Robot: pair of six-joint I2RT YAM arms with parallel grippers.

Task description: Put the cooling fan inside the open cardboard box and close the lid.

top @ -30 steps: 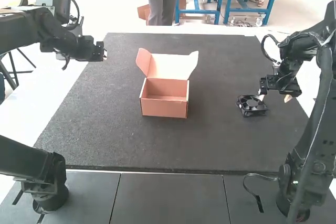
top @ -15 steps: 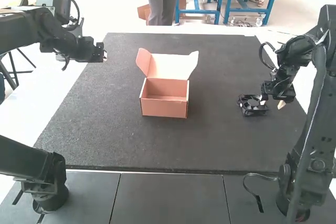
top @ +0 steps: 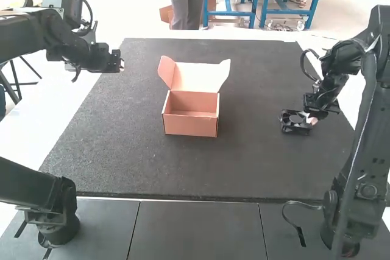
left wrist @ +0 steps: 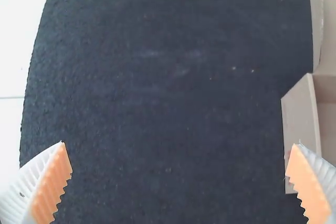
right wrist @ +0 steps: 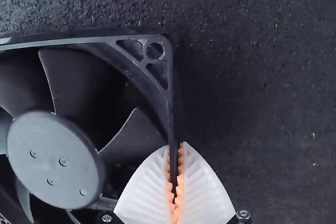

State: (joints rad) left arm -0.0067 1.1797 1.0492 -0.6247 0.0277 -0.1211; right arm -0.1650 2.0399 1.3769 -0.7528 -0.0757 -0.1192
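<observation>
We start at the right gripper (right wrist: 175,155): its white ribbed fingers with orange pads are pinched tight on the thin side wall of the black square plastic cooling fan (right wrist: 79,129), near one screw-hole corner; one finger appears to sit inside the frame beside the blades and the other outside; we read this edge grip as chosen because the frame wall is the only slim, stiff part that narrow jaws can clamp; the fan lies at the right side of the dark rough mat (top: 122,138), well apart from the box; from the high view we cannot tell whether it rests fully on the mat or is tipped up on one edge. The small brown cardboard box (top: 191,114) stands mid-mat with its mouth upward and its lid (top: 198,76) standing up along the far side, side flaps out; that leaves the near side and the top free for a drop from above. The left gripper (top: 116,60) hangs over the mat's far left edge, fingers spread wide and holding nothing; a box corner sits near one of its fingers in the left wrist view; our judgement: it waits clear of the carry path, placed to tend the lid later. Step in hand: securing the fan; nothing is boxed yet.
</observation>
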